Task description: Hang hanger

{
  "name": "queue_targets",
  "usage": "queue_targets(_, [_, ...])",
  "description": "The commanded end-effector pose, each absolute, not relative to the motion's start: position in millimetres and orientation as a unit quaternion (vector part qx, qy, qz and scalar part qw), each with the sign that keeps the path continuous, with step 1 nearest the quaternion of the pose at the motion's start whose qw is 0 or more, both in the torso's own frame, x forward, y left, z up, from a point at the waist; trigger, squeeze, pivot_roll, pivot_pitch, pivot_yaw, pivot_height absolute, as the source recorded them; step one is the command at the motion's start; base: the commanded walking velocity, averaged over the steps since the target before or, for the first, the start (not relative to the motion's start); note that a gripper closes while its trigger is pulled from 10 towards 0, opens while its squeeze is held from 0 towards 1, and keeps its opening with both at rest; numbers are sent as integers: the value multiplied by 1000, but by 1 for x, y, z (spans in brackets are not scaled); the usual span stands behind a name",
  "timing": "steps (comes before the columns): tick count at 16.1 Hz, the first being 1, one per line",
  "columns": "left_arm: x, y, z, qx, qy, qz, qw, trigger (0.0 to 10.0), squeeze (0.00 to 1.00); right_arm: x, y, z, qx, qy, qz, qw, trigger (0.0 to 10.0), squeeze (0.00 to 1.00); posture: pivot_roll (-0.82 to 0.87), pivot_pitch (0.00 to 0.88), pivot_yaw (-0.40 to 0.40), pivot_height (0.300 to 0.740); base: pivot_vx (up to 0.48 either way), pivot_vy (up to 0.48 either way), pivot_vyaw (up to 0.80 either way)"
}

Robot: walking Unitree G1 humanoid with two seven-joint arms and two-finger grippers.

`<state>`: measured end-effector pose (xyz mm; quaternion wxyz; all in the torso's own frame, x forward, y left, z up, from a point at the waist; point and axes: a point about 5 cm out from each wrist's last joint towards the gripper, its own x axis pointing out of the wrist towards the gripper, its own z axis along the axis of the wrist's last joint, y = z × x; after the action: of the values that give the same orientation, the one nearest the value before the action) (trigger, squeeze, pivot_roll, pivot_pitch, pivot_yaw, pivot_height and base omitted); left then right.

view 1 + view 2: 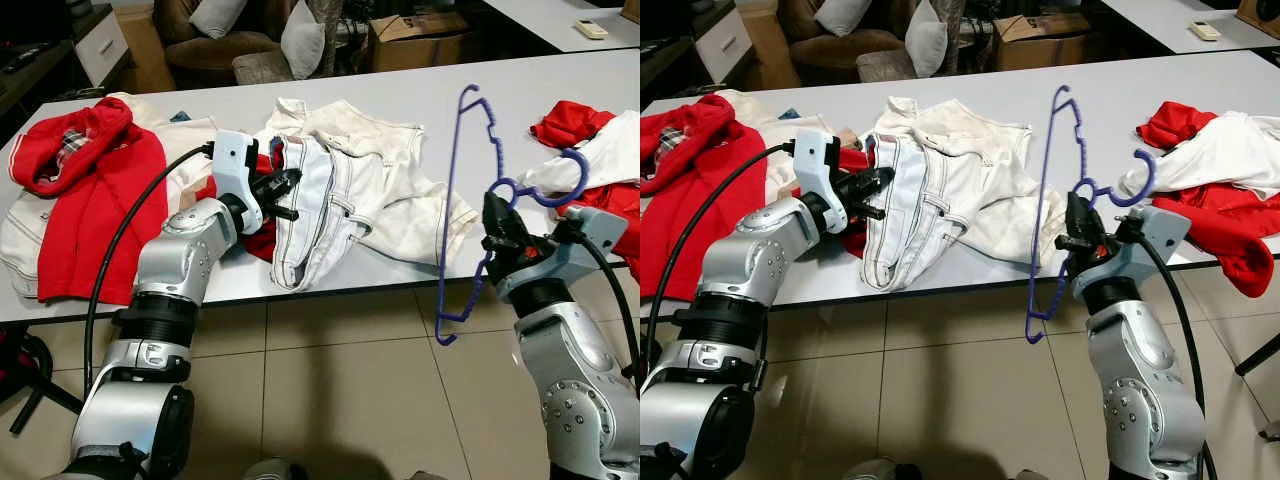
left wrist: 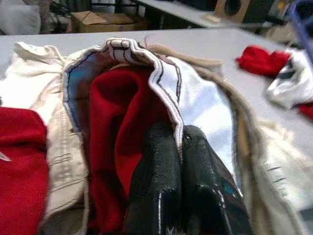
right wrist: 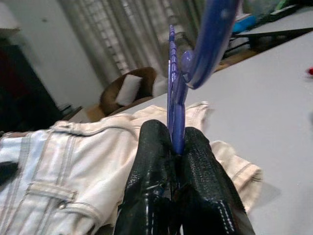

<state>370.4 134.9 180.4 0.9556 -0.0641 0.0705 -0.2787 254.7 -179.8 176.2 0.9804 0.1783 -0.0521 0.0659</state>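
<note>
Left eye view takes in a long pale grey bench (image 1: pixel 420 90) strewn with clothing. Largest on it is a red hooded sweatshirt (image 1: pixel 90 190) lying flat at the robot's left end, over a cream garment. Near the middle sprawls a white denim jacket with dark stitching (image 1: pixel 340 190), its front edge lifted and a red lining or garment showing inside (which of the two cannot be told). At the right end sits a heap of red and white clothes (image 1: pixel 600 150).

A thin purple plastic hanger (image 1: pixel 455 200) stands upright at the bench's front edge, held in the air just right of the jacket, its hook curling toward the heap.

The right pincer (image 1: pixel 492 222) is closed on the hanger's neck below the hook; the right wrist view shows both black fingers (image 3: pixel 151 166) pressed against the purple stem. The left pincer (image 1: pixel 290 195) is clamped tight on the jacket's white front hem.
</note>
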Motion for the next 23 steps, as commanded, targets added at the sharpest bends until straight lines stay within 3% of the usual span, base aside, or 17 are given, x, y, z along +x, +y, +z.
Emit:
queue_targets(1, [373, 138, 183, -40, 67, -269, 960, 0, 0, 254, -171, 185, 178, -64, 104, 976, 10000, 0, -144, 0, 99, 740, 0, 0, 0])
queue_targets(4, [375, 137, 193, -3, 29, -262, 965, 0, 0, 245, -145, 205, 145, -54, 237, 959, 10000, 0, -146, 0, 95, 740, 0, 0, 0])
queue_targets(10, [371, 136, 201, 29, 3, -257, 966, 0, 0, 234, -119, 203, 119, 42, 317, 940, 10000, 0, -135, 0, 77, 740, 0, 0, 0])
queue_targets(15, [369, 133, 203, 51, -3, -256, 965, 0, 0, 234, -129, 168, 122, 213, 251, 936, 10000, 0, -135, 0, 82, 740, 0, 0, 0])
queue_targets(20, [368, 131, 199, 92, 10, -254, 963, 0, 0, 243, -161, 170, 127, 247, 140, 950, 10000, 0, -136, 0, 92, 740, 0, 0, 0])
queue_targets(23, [362, 126, 190, 93, 34, -255, 962, 0, 0, 241, -188, 175, 79, 293, 37, 952, 10000, 0, -142, 0, 103, 740, 0, 0, 0])
